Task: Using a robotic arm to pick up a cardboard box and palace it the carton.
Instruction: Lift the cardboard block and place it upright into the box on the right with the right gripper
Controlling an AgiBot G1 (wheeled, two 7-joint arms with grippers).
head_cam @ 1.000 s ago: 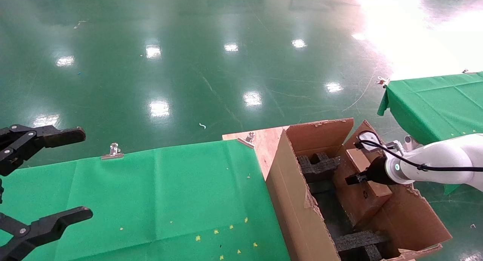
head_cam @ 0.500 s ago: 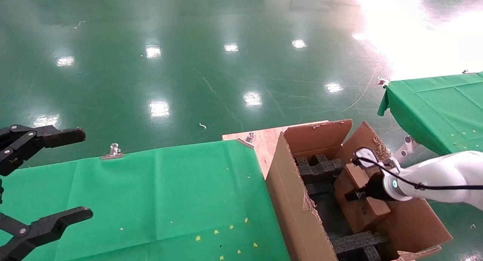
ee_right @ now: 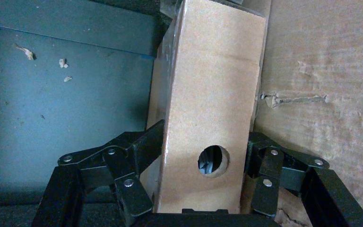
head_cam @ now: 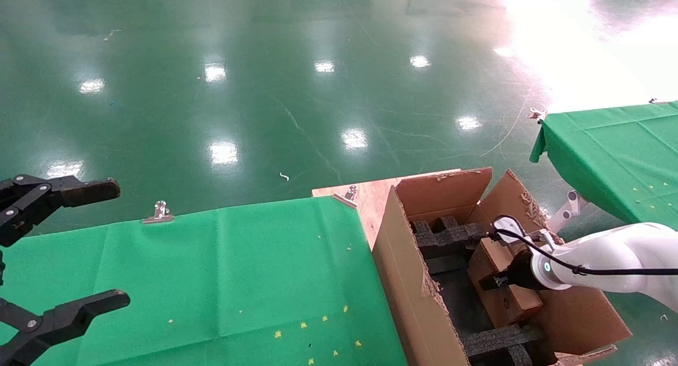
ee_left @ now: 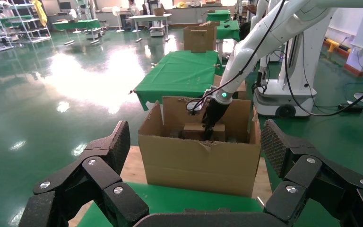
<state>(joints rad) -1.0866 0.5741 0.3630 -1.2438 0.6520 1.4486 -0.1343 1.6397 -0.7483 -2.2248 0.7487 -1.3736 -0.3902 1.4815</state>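
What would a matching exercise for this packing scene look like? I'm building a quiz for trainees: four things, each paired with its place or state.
Things:
1. cardboard box
2. left pincer
3. foam block
4. carton

Places or states:
A. open over the green cloth
B. beside the clothed table
C. clamped by the right pincer
D. at the carton's far end

Pairs: 1-C, 2-A, 3-D, 4-B

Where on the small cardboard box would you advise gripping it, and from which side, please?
Across its two broad sides, coming at the face with the round hole, as the right end effector does now on the cardboard box: those flat parallel sides fit between the fingers.
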